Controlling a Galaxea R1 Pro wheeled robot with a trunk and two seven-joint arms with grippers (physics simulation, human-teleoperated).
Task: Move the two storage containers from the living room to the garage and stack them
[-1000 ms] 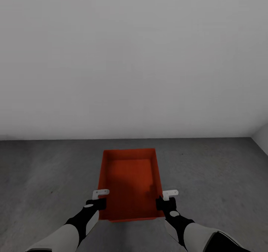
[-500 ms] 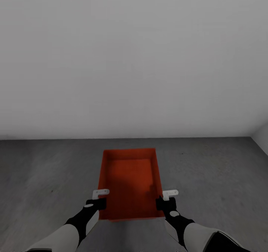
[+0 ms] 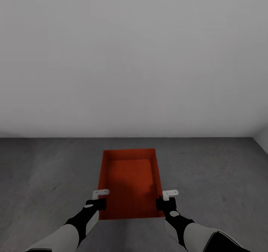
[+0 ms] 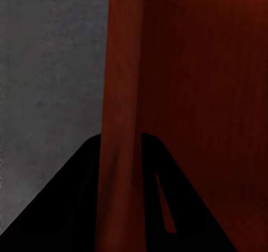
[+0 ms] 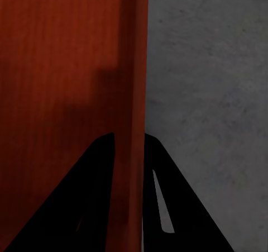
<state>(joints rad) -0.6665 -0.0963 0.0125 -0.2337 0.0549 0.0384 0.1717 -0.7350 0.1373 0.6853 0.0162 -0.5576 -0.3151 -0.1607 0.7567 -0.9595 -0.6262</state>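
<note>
One orange-red storage container (image 3: 128,181), open-top and empty, is held between my two arms over the dark grey concrete floor (image 3: 44,170) of the garage. My left gripper (image 3: 99,199) is shut on its left wall near the front corner. My right gripper (image 3: 163,199) is shut on its right wall opposite. The left wrist view shows my left gripper (image 4: 120,143) with one dark finger on each side of the container's wall (image 4: 120,67). In the right wrist view my right gripper (image 5: 129,137) pinches the container's wall (image 5: 134,67) the same way. Whether the container touches the floor, I cannot tell.
A plain white wall (image 3: 134,58) stands straight ahead, a short way beyond the container's far end. A second wall (image 3: 262,136) meets it at the far right. Bare concrete (image 5: 206,67) spreads to both sides of the container.
The picture has shifted slightly, so the camera moved a little. The container stays held in both grippers in the same place between my arms.
</note>
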